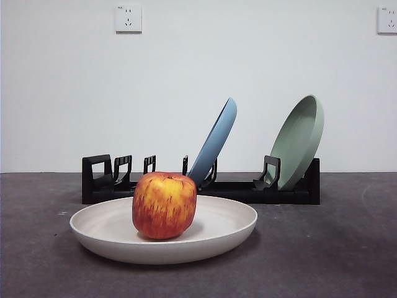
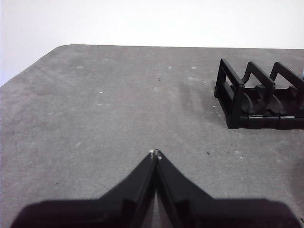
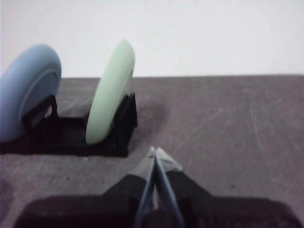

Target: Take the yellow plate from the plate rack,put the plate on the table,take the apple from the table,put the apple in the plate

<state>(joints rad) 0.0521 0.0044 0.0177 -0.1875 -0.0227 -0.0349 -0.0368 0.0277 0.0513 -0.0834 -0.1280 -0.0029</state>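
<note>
The cream yellow plate (image 1: 217,230) lies flat on the dark grey table (image 1: 335,254) in the front view, near the camera. The red and yellow apple (image 1: 164,205) stands upright in the plate, at about its middle. Behind them stands the black plate rack (image 1: 242,189); its loop end also shows in the left wrist view (image 2: 237,97), its other end in the right wrist view (image 3: 118,128). My left gripper (image 2: 155,153) is shut and empty above bare table beside the rack's loop end. My right gripper (image 3: 156,152) is shut and empty near the rack's other end.
A blue plate (image 1: 214,143) leans in the rack's middle slot and a sage-green plate (image 1: 299,141) in its right end; both show in the right wrist view, blue (image 3: 28,90) and green (image 3: 111,92). Two wall sockets (image 1: 128,18) sit on the white wall.
</note>
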